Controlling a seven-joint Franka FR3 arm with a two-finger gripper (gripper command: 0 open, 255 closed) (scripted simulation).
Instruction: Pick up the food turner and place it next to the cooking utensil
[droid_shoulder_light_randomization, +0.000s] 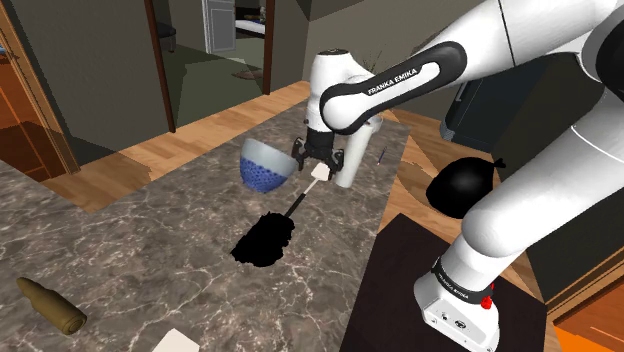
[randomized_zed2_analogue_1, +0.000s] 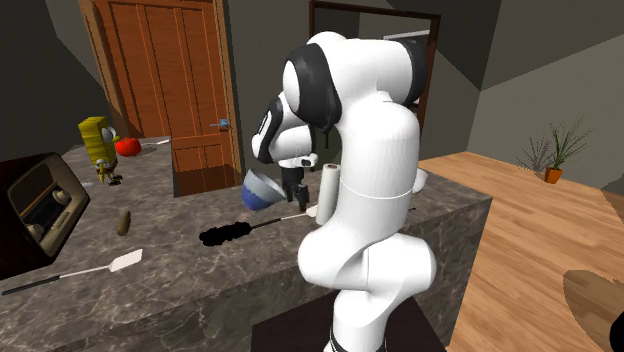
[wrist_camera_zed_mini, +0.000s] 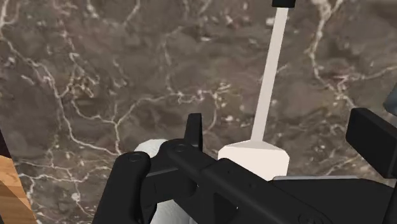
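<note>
- Wrist view: the hand is spread open, its fingers straddling the turner's white flat end without touching it. It looks lined up for a pinch.
- The turner lies flat on the bench, black bushy end stretching away from the hand.
- A blue bowl and a white roll crowd the hand, so a vertical approach fits.
- The spatula lies well apart from the hand.
</note>
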